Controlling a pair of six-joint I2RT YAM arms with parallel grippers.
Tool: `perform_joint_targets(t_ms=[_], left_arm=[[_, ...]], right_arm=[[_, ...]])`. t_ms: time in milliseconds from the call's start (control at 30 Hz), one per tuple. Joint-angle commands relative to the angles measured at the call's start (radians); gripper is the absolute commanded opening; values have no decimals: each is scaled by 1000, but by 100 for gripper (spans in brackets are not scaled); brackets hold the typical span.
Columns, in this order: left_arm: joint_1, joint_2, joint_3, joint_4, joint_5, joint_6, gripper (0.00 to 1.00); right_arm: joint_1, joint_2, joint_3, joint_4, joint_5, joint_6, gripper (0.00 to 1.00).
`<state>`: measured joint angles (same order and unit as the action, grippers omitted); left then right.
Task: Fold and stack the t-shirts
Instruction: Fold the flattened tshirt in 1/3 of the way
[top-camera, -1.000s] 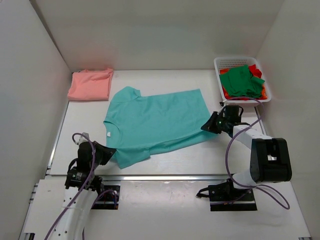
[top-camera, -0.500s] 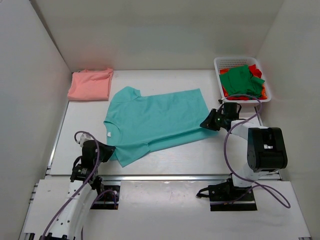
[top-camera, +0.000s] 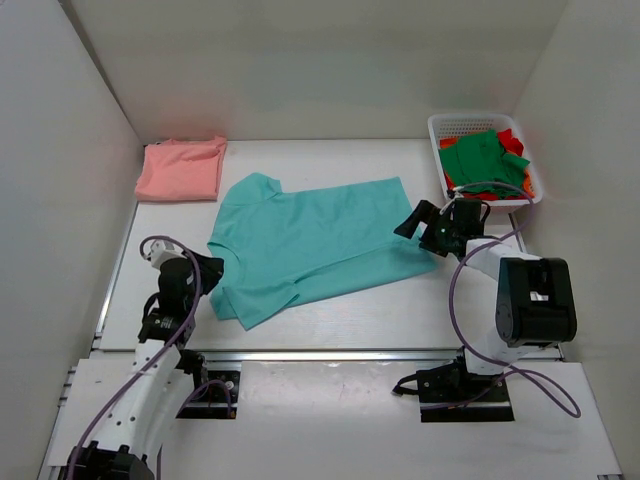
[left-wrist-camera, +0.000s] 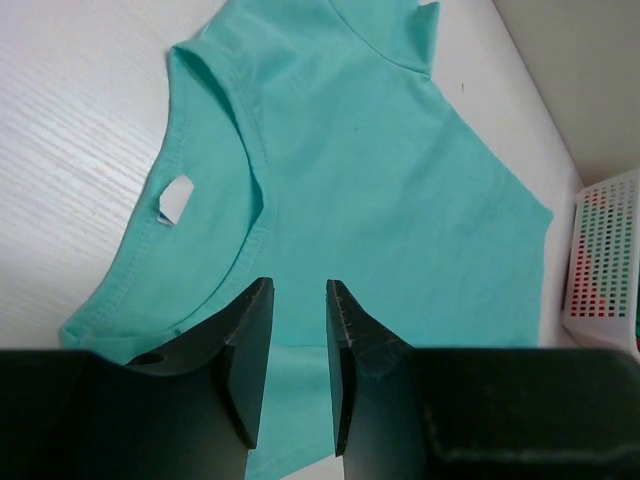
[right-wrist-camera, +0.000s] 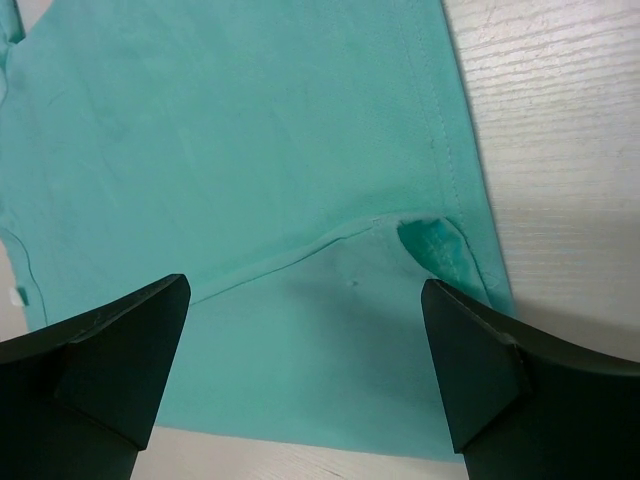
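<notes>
**Top external view.** The teal t-shirt (top-camera: 310, 245) lies spread flat on the table (top-camera: 300, 160) between the two grippers. The left gripper (top-camera: 205, 270) sits at the shirt's collar edge, with the body of the shirt stretching away ahead of its fingertips. The right gripper (top-camera: 415, 222) sits over the opposite hem corner, its fingers spread wide. The salmon-pink t-shirt (top-camera: 182, 168) lies folded in the far corner, well apart from the left gripper. The white basket (top-camera: 470, 124) stands just behind the right gripper and holds a dark green t-shirt (top-camera: 483, 162) on top of red t-shirts (top-camera: 512, 140).

**Left wrist view.** The jaws of the left gripper (left-wrist-camera: 295, 290) stand a narrow gap apart and grip nothing. The teal t-shirt (left-wrist-camera: 400, 180) lies on the table (left-wrist-camera: 80, 120) below and ahead of the fingertips. The collar curves just ahead and to the left of the tips, with a white label (left-wrist-camera: 178, 198) inside it. The basket (left-wrist-camera: 605, 260) shows at the right edge, beyond the shirt's far hem.

**Right wrist view.** The right gripper (right-wrist-camera: 305, 290) is wide open and holds nothing. The teal t-shirt (right-wrist-camera: 230, 130) fills the space below and between the fingers. The stitched hem runs ahead of the right finger, and a small turned-over fold (right-wrist-camera: 435, 245) lies just beside that fingertip. Bare table (right-wrist-camera: 560, 120) lies beyond the hem.
</notes>
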<state>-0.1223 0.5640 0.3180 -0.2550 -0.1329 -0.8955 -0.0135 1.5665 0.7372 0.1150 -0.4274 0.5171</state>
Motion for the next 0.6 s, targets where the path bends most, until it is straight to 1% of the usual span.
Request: perform_joint_targets(t_ms=[0, 100, 133, 200, 233, 300, 367, 400, 467, 533, 567], left_arm=[[-11, 28, 70, -15, -11, 92, 39], [-19, 80, 90, -38, 30, 156, 39], [-20, 109, 89, -41, 38, 179, 40], [-2, 140, 78, -59, 85, 214, 40], [9, 155, 72, -59, 98, 222, 40], [30, 181, 50, -44, 122, 244, 40], [24, 224, 53, -30, 116, 269, 40], [16, 234, 55, -23, 116, 276, 40], [12, 279, 61, -3, 125, 276, 39], [1, 315, 59, 31, 142, 274, 38], [1, 341, 58, 37, 148, 271, 39]], right_arm=[[7, -46, 51, -18, 47, -78, 99], [47, -43, 79, -83, 79, -149, 99], [50, -48, 79, -101, 111, -160, 99], [61, -65, 77, -107, 144, -187, 98], [66, -62, 80, -98, 151, -195, 94], [43, -46, 96, -113, 159, -222, 93], [34, -25, 116, -138, 141, -248, 88], [18, -7, 119, -143, 133, -250, 83], [15, 18, 136, -155, 101, -276, 67], [15, 39, 143, -158, 70, -276, 36], [18, 40, 137, -156, 64, -276, 30]])
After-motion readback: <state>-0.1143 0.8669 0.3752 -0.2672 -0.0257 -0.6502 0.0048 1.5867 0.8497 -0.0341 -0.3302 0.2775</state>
